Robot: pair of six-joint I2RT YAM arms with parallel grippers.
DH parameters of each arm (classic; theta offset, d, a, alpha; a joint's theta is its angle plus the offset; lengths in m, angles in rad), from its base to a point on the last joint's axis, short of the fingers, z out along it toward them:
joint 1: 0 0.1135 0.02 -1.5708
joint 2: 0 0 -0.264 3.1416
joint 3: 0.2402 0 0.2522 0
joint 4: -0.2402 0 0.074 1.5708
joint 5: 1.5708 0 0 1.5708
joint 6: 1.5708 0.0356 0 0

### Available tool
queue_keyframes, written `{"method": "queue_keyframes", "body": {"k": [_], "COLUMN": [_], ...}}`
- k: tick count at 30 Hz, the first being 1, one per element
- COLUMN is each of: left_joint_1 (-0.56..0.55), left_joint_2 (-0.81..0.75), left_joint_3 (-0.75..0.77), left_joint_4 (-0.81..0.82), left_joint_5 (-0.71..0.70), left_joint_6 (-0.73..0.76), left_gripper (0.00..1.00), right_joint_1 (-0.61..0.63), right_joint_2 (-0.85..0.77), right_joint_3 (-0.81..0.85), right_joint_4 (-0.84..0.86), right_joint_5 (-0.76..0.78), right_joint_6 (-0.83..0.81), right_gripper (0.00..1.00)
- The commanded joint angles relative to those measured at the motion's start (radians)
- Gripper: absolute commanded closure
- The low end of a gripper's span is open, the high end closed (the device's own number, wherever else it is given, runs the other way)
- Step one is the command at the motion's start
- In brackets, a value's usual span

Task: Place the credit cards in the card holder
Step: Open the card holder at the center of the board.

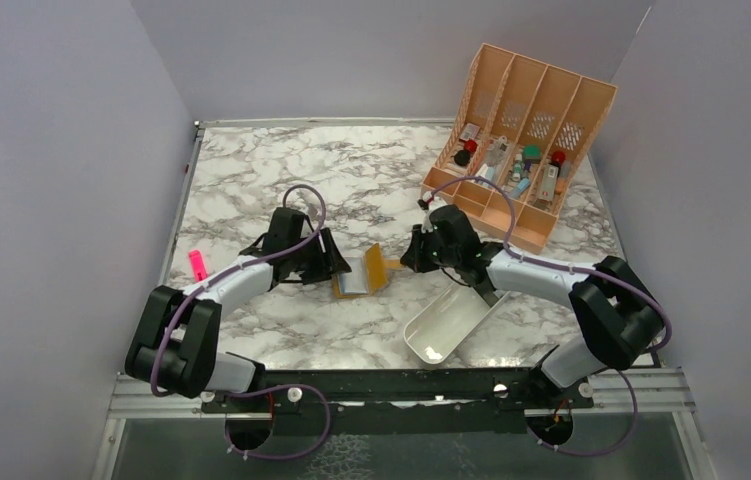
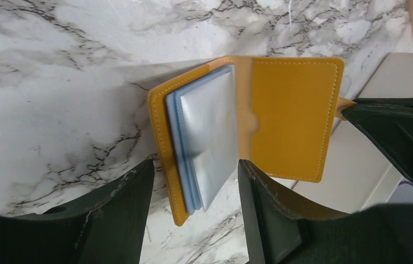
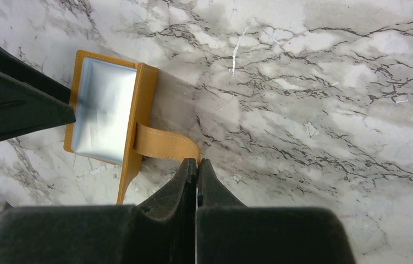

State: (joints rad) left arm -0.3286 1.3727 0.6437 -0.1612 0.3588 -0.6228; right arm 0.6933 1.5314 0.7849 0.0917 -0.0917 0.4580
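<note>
**Open card holder (image 1: 375,266) with plastic sleeves (image 2: 207,137) inside**

Spread on the marble table (image 1: 251,180), just beside the white tray (image 1: 446,325). Sleeves stacked on the half nearer the left gripper (image 2: 193,170), fingers apart, one either side of that half. Pinched together on the strap: right gripper (image 3: 197,162), flap tilted up.

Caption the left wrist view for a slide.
Left gripper, open, straddles the plastic sleeves of the opened card holder.
</note>
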Motion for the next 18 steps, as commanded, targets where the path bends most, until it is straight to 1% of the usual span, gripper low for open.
{"method": "queue_keyframes", "body": {"k": [1,5,9,11,15,17,18], "left_joint_1": [-0.001,-0.001,-0.001,0.0,-0.001,-0.001,-0.001], "left_joint_2": [0.017,0.032,0.022,0.012,0.018,0.028,0.031], "left_joint_3": [-0.041,-0.047,-0.054,-0.056,-0.054,-0.048,-0.045], "left_joint_4": [0.156,0.19,0.217,0.23,0.253,0.256,0.255], "left_joint_5": [0.128,0.15,0.161,0.162,0.17,0.181,0.188], "left_joint_6": [-0.049,-0.056,-0.068,-0.072,-0.075,-0.075,-0.074], "left_gripper": [0.4,0.43,0.54,0.58,0.73,0.83,0.88], "right_joint_1": [-0.006,-0.009,-0.013,-0.014,-0.014,-0.014,-0.014], "right_joint_2": [0.001,0.008,0.013,0.015,0.024,0.024,0.021], "right_joint_3": [-0.017,-0.018,-0.018,-0.016,-0.01,-0.003,0.006], "right_joint_4": [0.0,-0.001,-0.001,-0.001,-0.002,-0.014,-0.029], "right_joint_5": [-0.002,-0.003,-0.005,-0.007,-0.012,-0.016,-0.018], "right_joint_6": [-0.013,-0.013,-0.012,-0.01,-0.01,-0.008,-0.006], "right_gripper": [0.99,0.99,0.99,0.99,0.99,0.99,0.97]}}
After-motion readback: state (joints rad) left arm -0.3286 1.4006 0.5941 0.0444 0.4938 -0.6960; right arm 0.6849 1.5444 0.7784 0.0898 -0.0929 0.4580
